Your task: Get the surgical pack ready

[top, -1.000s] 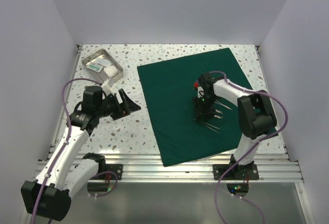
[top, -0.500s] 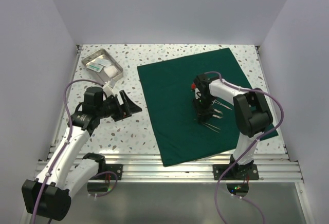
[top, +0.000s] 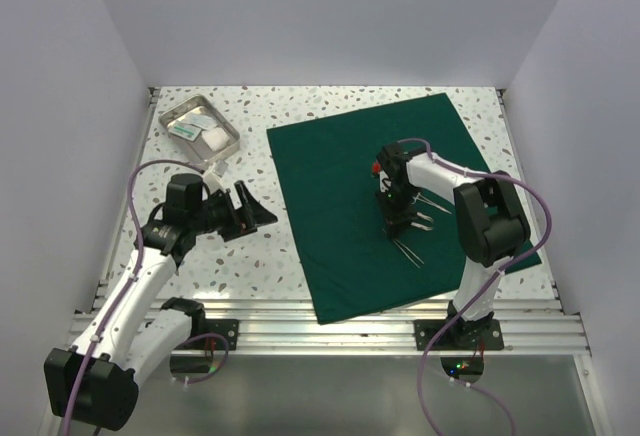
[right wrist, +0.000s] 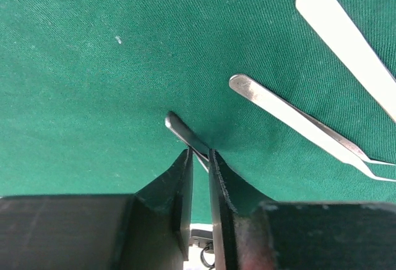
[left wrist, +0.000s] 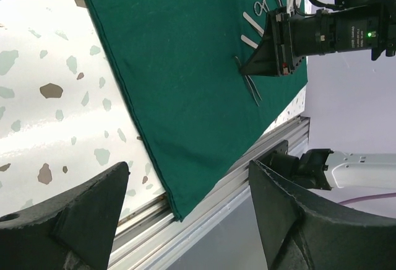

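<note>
Now the right pincer (right wrist: 199, 158), clamped on a slim steel instrument (right wrist: 182, 132), has swung its free end toward the near edge of the flat green surgical pack (top: 340, 226), likely aligning it. Meanwhile the left pincer (top: 252, 210) hangs apart, just left of the pack.

In the right wrist view, most of the slim steel instrument (right wrist: 180, 129) was hidden between the fingers of the right gripper (right wrist: 199, 158); only its blunt end showed. A flat steel handle (right wrist: 346, 41) and a narrower steel piece (right wrist: 291, 116) ran off the right edge. In the left wrist view, the green drape (left wrist: 179, 53) was cut off at the top and the left gripper (left wrist: 189, 168) at the bottom. From overhead, the contents of the steel tray (top: 180, 108) were too small to identify.
</note>
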Available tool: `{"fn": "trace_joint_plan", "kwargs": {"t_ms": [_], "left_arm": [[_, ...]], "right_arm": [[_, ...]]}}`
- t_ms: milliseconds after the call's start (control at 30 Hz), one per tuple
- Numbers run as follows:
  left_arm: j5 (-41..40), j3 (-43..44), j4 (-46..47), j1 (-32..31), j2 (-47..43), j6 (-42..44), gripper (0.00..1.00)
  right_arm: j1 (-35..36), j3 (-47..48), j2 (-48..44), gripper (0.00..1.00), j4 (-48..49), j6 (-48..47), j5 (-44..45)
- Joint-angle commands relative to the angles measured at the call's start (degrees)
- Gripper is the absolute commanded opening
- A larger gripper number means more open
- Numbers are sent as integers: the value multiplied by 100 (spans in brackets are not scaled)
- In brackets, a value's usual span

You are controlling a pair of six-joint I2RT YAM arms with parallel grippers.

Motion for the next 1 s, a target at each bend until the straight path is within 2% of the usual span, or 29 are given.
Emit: {"fn": "trace_joint_plan", "kwargs": {"t_ms": [0,100,233,467,600,633,733,867,967], "left_arm": [[215,-40,307,-32,-6,7,83],[365,-137,482,-32,3,-46,86],[610,-365,825,-49,-6,-282,88],[814,-734,1809,-400,319,-704,95],[620,-901,3170,-918,591,-1021,97],[559,-963,3459,-1137,801,-1161,97],[208,-815,4182,-1655,1389,-1127,97],[-83,-305,4525,-2158,2365,-969,97],[-583,231,4133,-2439,2945,-583,96]], "right_arm": [[17,174,112,17,-2,-86,273],[9,209,104,15,-20,-77,299],[17,349,121,0,-81,-33,264],[26,736,34,0,-283,72,-51],[17,1052,-107,0,-275,274,-999],[26,1175,-142,0,-231,344,-1524],[79,1307,-256,0,-4,748,-2343],[228,1633,-283,0,-108,977,-2574],[289,1729,-318,0,-99,1144,-2602]]}}
